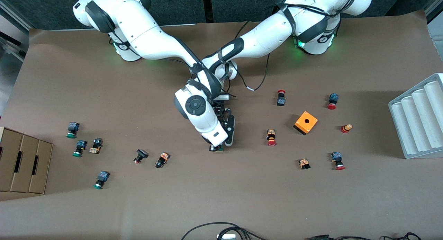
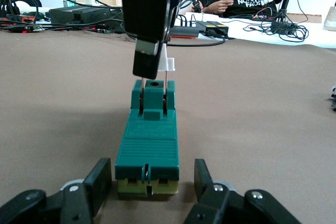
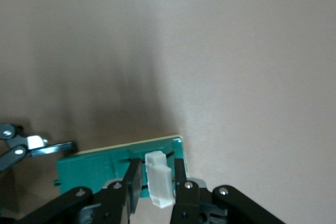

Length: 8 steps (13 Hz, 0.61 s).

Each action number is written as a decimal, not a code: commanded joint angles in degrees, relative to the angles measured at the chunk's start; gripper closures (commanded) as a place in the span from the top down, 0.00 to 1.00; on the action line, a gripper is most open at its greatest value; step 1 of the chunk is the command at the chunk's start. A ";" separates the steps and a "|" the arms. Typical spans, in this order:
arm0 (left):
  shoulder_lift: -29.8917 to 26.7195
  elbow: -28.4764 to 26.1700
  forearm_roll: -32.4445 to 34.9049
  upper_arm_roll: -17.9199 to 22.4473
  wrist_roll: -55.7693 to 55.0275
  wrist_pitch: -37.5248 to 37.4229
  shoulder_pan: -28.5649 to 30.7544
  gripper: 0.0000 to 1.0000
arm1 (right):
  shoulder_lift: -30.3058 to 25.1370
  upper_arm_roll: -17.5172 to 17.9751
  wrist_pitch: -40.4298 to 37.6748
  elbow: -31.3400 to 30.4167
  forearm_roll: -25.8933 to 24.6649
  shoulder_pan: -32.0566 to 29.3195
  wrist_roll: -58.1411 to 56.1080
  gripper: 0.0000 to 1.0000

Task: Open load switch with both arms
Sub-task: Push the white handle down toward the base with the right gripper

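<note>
The load switch point(image 2: 147, 150), a narrow green block on a yellowish base, lies flat on the brown table mid-way between the arms. In the front view only a green sliver point(image 1: 216, 148) of it shows under the right hand. My left gripper point(image 2: 152, 182) point(image 1: 226, 142) is open around the switch, a finger point(image 2: 100, 182) at each side of its end. My right gripper point(image 3: 157, 187) point(image 2: 152, 61) point(image 1: 217, 144) hangs over the other end, shut on the white sliding piece point(image 3: 160, 184) point(image 2: 168, 62). That piece is lifted off the green body, with two thin metal pins point(image 2: 143, 93) running down into it.
An orange cube with a round hole point(image 1: 306, 122) and red-capped push buttons point(image 1: 271, 138) lie toward the left arm's end. Green-capped buttons point(image 1: 80, 148) and a cardboard box point(image 1: 24, 160) are at the right arm's end. A white ridged tray point(image 1: 420, 118) sits at the table edge. Cables point(image 1: 221, 231) lie nearest the camera.
</note>
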 commanded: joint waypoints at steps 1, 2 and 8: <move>0.69 1.06 0.60 0.48 -0.14 -0.89 -0.96 0.71 | -1.77 -0.15 -1.16 -2.17 0.80 0.69 0.18 0.31; 0.69 0.97 0.60 0.47 -0.14 -0.89 -0.96 0.72 | -1.86 -0.15 -1.34 -2.17 0.80 0.69 0.18 0.31; 0.69 1.06 0.60 0.56 -0.14 -0.89 -0.96 0.71 | -3.09 -0.15 -3.54 -2.17 0.80 0.52 0.18 0.31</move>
